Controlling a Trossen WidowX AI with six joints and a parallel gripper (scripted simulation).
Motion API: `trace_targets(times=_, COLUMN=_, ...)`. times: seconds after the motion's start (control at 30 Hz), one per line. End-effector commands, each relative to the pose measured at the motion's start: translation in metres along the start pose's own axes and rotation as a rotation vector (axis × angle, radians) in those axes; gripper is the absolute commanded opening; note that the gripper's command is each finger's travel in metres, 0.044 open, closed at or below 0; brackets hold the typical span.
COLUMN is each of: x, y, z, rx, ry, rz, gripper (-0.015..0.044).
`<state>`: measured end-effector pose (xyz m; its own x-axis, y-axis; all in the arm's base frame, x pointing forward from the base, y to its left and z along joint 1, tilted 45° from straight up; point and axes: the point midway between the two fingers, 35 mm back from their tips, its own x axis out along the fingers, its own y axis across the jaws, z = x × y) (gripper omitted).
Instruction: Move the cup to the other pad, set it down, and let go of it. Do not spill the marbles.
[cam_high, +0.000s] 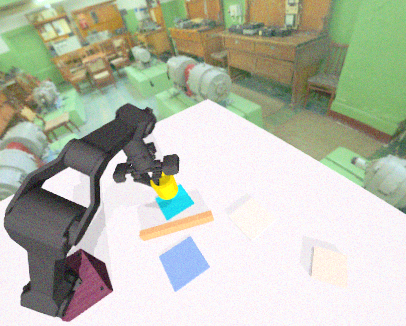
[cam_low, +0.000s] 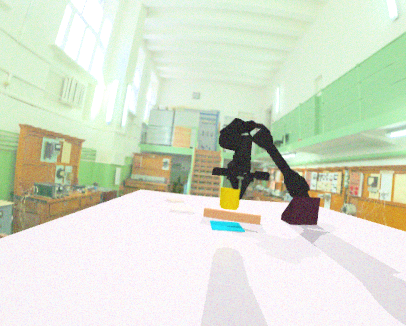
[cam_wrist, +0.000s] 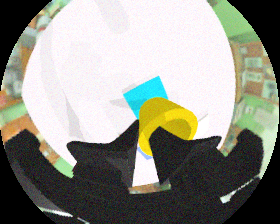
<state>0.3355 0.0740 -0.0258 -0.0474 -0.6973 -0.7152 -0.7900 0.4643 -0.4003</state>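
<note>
The yellow cup is in the air, roughly upright. My gripper is shut on the cup at its rim. The cyan pad lies flat on the table, and the cup hangs above and close to it in the top view. The blue pad lies on the other side of the orange bar; only a sliver of it shows in the wrist view. Part of the cup's inside shows in the wrist view, but I cannot make out marbles.
The long orange bar lies between the two pads. Two pale flat squares, one nearer the bar and one farther right, lie on the white table. A dark maroon block stands by the arm's base.
</note>
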Motion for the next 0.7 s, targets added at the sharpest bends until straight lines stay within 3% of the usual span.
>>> trace_targets(times=0.0, x=0.001, y=0.001, z=0.004, rx=0.003, ry=0.000, rz=0.005, gripper=0.0000)
trace_targets(times=0.67, x=0.031, y=0.001, z=0.005, rx=0.004, ry=0.000, rz=0.005, gripper=0.0000)
